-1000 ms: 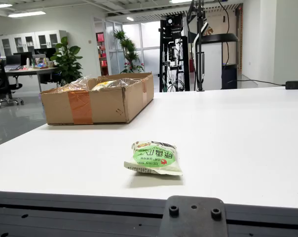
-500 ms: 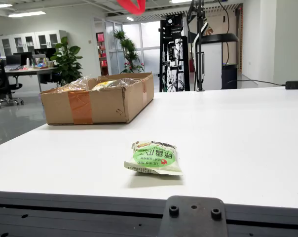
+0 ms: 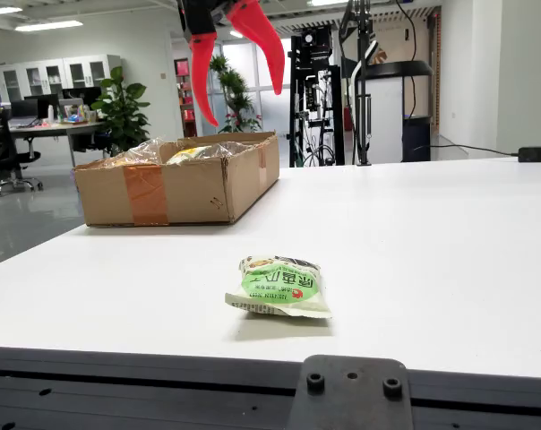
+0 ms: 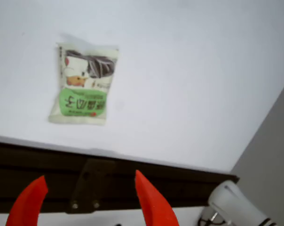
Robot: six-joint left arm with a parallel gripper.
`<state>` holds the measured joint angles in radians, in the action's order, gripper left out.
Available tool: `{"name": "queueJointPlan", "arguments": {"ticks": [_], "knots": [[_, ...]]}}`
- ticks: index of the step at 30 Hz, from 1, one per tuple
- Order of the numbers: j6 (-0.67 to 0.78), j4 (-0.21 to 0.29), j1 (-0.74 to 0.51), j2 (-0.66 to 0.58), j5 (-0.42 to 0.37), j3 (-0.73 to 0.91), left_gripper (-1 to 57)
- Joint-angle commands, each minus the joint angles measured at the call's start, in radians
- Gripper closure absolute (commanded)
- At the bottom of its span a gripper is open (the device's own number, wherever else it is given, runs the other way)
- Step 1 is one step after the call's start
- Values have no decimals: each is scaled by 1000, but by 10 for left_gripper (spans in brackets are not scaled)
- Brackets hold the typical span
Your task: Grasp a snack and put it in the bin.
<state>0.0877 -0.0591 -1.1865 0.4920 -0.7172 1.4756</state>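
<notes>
Fixed view: snack packet (image 3: 280, 287), green and white, lying flat on the white table (image 3: 432, 242) near its front edge, well apart from the cardboard box (image 3: 176, 184) at far left. The red gripper (image 3: 239, 72) hangs high above, fingers spread, holding nothing; the gripper-mounted view shows the packet at upper left

A green-and-white snack packet (image 3: 279, 286) (image 4: 83, 84) lies flat on the white table, well apart from the cardboard bin (image 3: 176, 178).
</notes>
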Motion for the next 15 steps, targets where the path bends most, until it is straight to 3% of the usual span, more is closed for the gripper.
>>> {"name": "queueJointPlan", "arguments": {"ticks": [1,15], "knots": [[-39,1,-2,7,9,1,182],[-154,15,-34,112,72,1,103]]}}
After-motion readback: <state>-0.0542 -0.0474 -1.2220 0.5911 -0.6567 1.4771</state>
